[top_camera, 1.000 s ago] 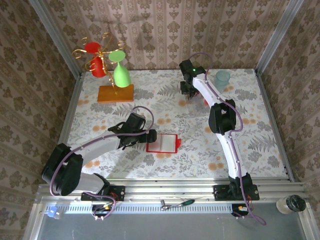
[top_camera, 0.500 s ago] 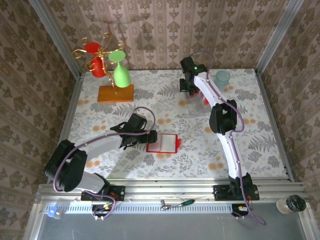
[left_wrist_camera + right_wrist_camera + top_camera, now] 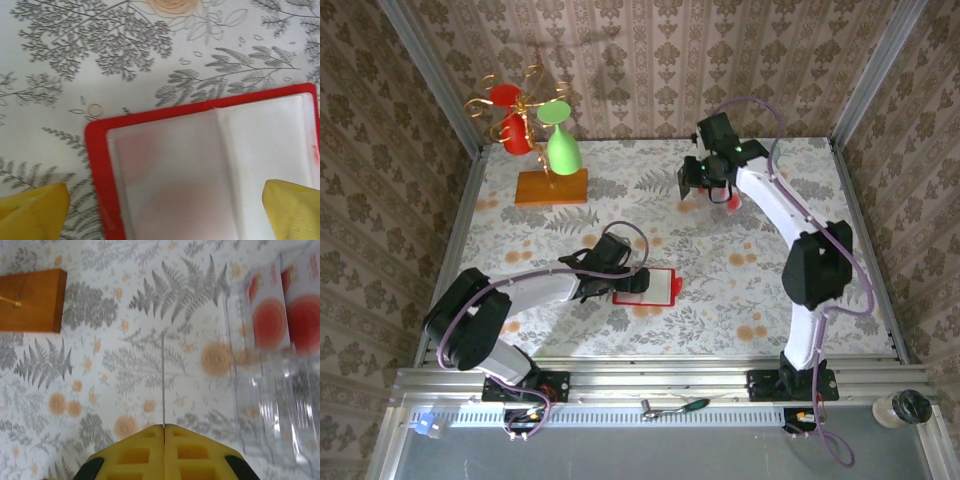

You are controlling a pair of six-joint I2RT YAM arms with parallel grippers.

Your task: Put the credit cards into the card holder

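- Jaws of the right gripper (image 3: 164, 427) are pressed together, their yellow pads (image 3: 135, 455) meeting on one credit card (image 3: 163, 380) that the wrist view shows edge-on as a thin upright line.
- Seen from above, the right gripper (image 3: 703, 185) hangs over the far part of the table (image 3: 720, 290), just beside a clear plastic rack (image 3: 732, 198).
- In the right wrist view the rack (image 3: 260, 410) lies at the right edge, apart from the held card. More credit cards (image 3: 270, 310) with pale faces and red round marks stand in its slots.
- An orange block (image 3: 30, 300) lies at the far left of that view. From above the block (image 3: 552, 187) is the foot of a gold stand (image 3: 525, 110) hung with red and green glasses.
- The card holder (image 3: 646, 287) lies open and flat on the near middle of the table, well apart from the rack.
- The left gripper (image 3: 623, 285) is at the card holder's left edge, jaws spread wide and holding nothing.
- In the left wrist view the left gripper (image 3: 162, 215) straddles the card holder (image 3: 97, 170). One yellow fingertip (image 3: 30, 210) is over bare table to its left and the other is over the pale pockets (image 3: 210, 170) on its right half. I cannot tell whether either fingertip touches.
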